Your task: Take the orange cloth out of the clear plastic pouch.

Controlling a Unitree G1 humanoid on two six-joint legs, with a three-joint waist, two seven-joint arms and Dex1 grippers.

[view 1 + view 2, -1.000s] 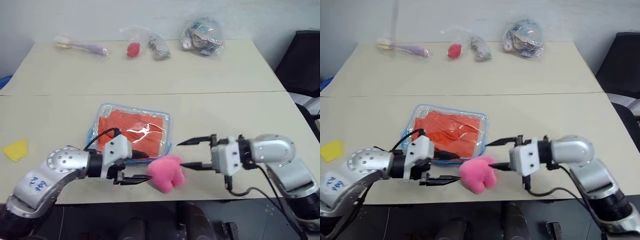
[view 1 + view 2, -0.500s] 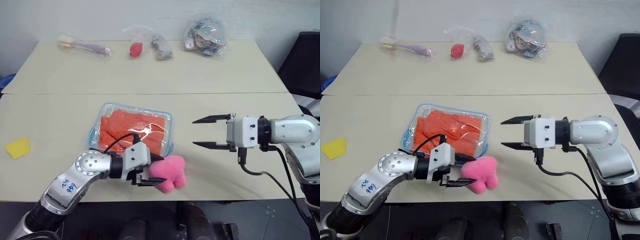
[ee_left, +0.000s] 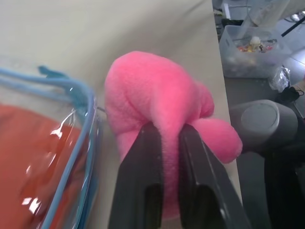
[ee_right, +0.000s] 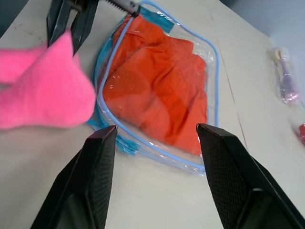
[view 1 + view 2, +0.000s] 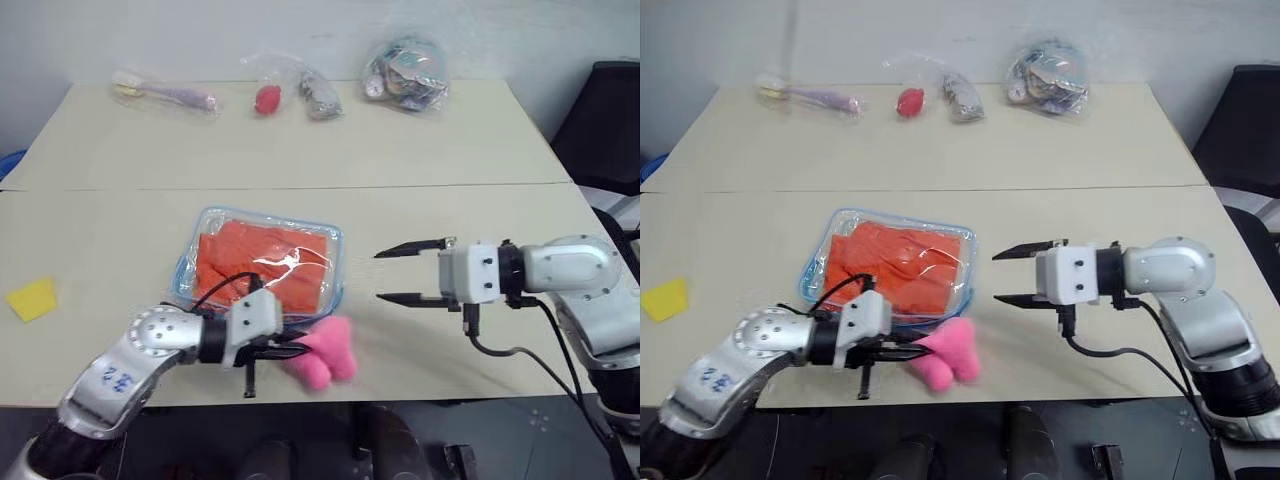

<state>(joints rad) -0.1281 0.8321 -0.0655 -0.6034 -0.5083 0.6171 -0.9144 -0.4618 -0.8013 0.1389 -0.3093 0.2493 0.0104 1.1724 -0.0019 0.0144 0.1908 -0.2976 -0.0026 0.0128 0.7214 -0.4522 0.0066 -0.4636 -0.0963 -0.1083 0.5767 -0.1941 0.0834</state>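
The left pincer (image 3: pixel 164 136) has just clamped onto the pink puff (image 3: pixel 157 95), right beside the clear plastic pouch (image 5: pixel 335 240) on the surface (image 5: pixel 450 150). The orange cloth (image 5: pixel 262 262) remains inside; the right pincer (image 5: pixel 398 274) hovers spread apart nearby.

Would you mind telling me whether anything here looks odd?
Yes: the left gripper is shut on the pink puff, not the clear plastic pouch, and the orange cloth lies inside the pouch.
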